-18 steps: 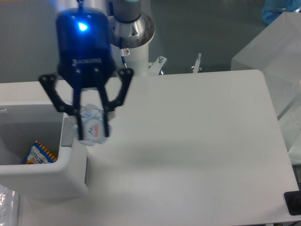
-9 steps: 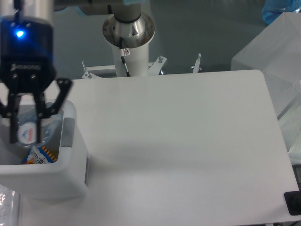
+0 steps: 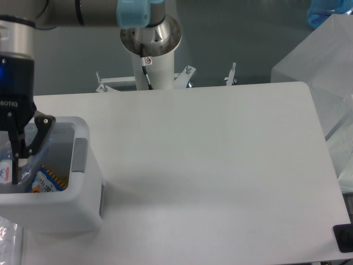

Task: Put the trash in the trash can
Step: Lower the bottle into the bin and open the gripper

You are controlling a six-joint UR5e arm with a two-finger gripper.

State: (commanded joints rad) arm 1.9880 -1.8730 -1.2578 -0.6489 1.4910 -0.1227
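The trash can (image 3: 55, 201), a white bin with a thick rim and a grey side panel, stands at the table's left edge. My gripper (image 3: 3, 178) hangs over its opening at the far left of the frame, partly cut off by the image border. One dark finger (image 3: 16, 161) shows, and the other is out of frame. The trash (image 3: 4, 169), a clear crushed bottle with a white label, sits against the inner side of that finger, held above the bin's inside. Much of the bottle is visible.
An orange-and-blue snack wrapper (image 3: 48, 180) lies inside the bin. The arm's base post (image 3: 150, 47) rises behind the table. Translucent boxes (image 3: 325, 72) stand at the right, a black object (image 3: 344, 237) at the bottom right corner, and crinkled plastic (image 3: 7, 243) at the bottom left.
The gripper has carried the bottle leftward from beside the bin's right wall to over its opening, and now sits lower and further left, half out of frame.
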